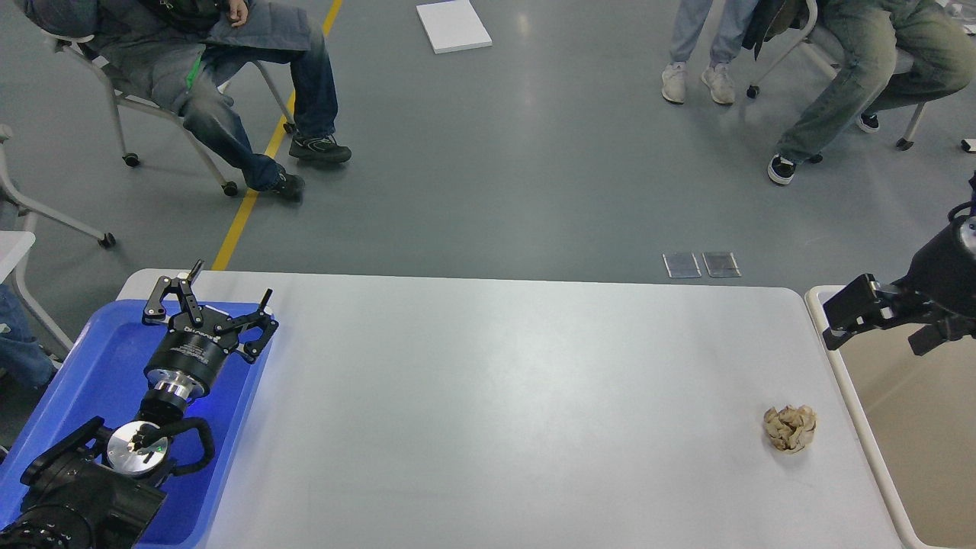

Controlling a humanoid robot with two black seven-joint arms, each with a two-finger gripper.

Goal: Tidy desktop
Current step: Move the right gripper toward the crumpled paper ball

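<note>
The desktop (pixel 496 396) is a wide pale grey-white tabletop filling the lower half of the head view. A crumpled beige paper ball (pixel 790 428) lies on it near the right edge. My left gripper (pixel 229 282) hovers over the far end of the blue tray (pixel 99 358), open, with nothing between its fingers. My right gripper (pixel 888 328) hangs over the far corner of the beige white-rimmed bin (pixel 848 381), above and to the right of the paper ball; its two fingers stand apart and hold nothing.
The blue tray sits on the desktop's left end and the bin stands off its right edge. Beyond the table, people sit on wheeled chairs (pixel 122 99) at left and right. A white board (pixel 454 25) and two metal floor plates (pixel 701 264) lie on the grey floor.
</note>
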